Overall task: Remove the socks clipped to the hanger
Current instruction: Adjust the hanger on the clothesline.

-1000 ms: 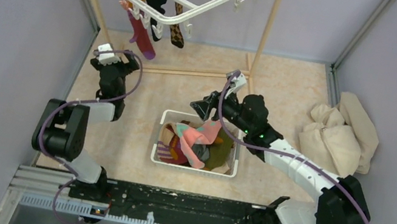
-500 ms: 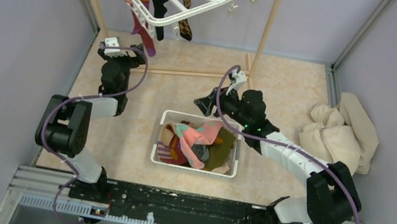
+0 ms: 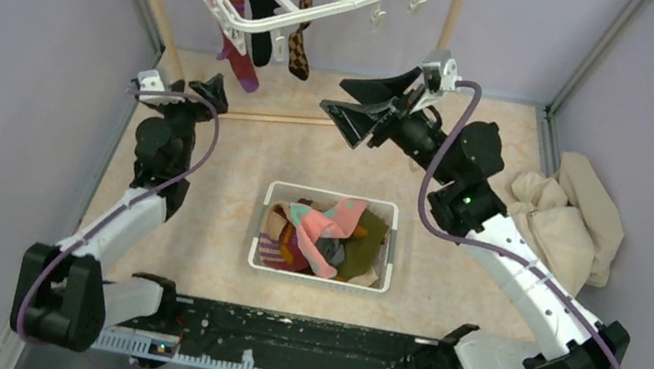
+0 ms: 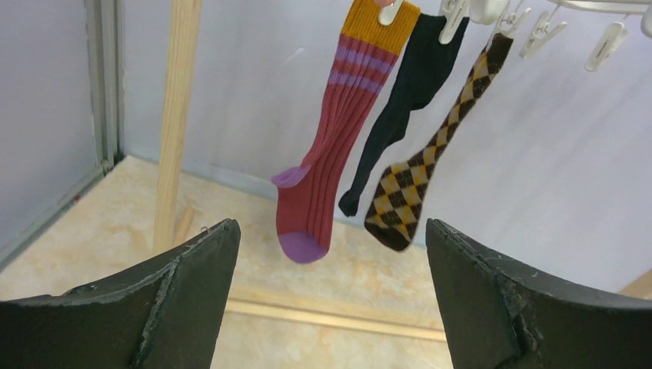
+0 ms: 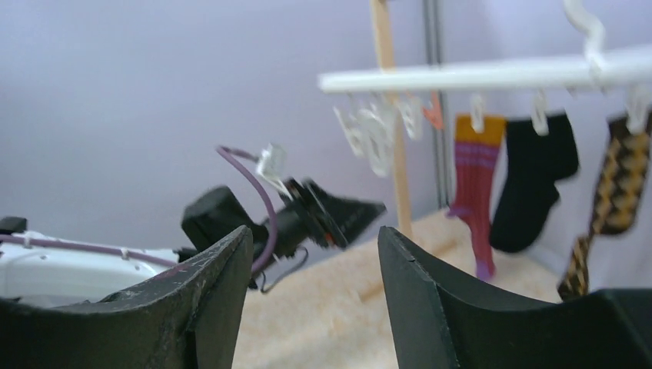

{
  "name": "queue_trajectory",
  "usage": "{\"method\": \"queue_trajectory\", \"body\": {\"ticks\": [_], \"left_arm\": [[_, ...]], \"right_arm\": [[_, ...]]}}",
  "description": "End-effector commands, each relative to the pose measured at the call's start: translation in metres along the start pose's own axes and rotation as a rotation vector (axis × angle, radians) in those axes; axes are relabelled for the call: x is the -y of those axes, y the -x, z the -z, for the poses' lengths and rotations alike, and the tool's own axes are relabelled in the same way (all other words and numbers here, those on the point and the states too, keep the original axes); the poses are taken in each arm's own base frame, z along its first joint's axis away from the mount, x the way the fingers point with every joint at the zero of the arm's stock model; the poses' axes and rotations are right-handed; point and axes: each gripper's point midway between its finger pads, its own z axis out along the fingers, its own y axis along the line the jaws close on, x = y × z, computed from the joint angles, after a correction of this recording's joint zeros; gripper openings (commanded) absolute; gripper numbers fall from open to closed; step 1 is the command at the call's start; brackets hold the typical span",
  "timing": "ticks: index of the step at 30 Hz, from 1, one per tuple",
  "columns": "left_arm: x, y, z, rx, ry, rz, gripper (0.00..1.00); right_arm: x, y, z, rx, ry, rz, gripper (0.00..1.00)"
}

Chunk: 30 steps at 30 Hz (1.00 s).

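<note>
Top external view: the hanger (image 3: 339,4) is seen suspended above the far end of the table (image 3: 236,158), tilted, with three socks clipped along its left rim. In the left wrist view these are identified as a maroon-striped sock (image 4: 327,146) with a mustard cuff and purple toe, a black sock (image 4: 400,92) and a brown argyle sock (image 4: 419,181), hung side by side, each from a small white clip. A wooden pole (image 4: 177,115) is noted to their left.

The left tool (image 4: 330,231) is found with its jaws spread wide and nothing between them. It is raised and pointed at the hanging socks, well short of them.

The right tool (image 5: 314,234) is found with its jaws apart and unloaded. It is held aloft near the hanger's right side, facing left, with the rim and clips seen above it.

A white slotted basket (image 3: 333,196) is observed at mid-table, holding a heap of socks, a pink and mint sock (image 3: 326,225) uppermost. A beige cloth heap (image 3: 559,226) is recorded at the right edge.
</note>
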Motion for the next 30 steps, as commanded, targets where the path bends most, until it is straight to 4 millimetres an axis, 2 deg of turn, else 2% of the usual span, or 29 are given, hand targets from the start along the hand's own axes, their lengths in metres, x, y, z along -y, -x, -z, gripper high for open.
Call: {"method": "queue_trajectory", "body": {"ticks": [1, 7, 14, 19, 27, 30], "left_arm": [[-0.004, -0.018, 0.029, -0.119, 0.023, 0.069, 0.95], [0.001, -0.013, 0.045, -0.153, 0.009, 0.091, 0.95], [0.007, -0.010, 0.048, -0.184, -0.010, 0.091, 0.95], [0.010, -0.007, 0.049, -0.186, -0.022, 0.083, 0.95], [0.010, -0.002, 0.049, -0.181, -0.025, 0.062, 0.95], [0.011, -0.002, 0.048, -0.182, -0.027, 0.060, 0.95]], "right_arm": [[-0.033, 0.026, -0.029, 0.046, 0.104, 0.112, 0.62], [-0.023, 0.016, -0.067, 0.049, 0.112, 0.138, 0.63], [0.000, 0.007, -0.099, 0.059, 0.028, 0.175, 0.63], [0.012, 0.007, -0.112, 0.095, -0.006, 0.189, 0.63], [0.015, 0.007, -0.125, 0.139, 0.010, 0.177, 0.62], [0.022, 0.005, -0.129, 0.143, -0.017, 0.174, 0.57]]}}
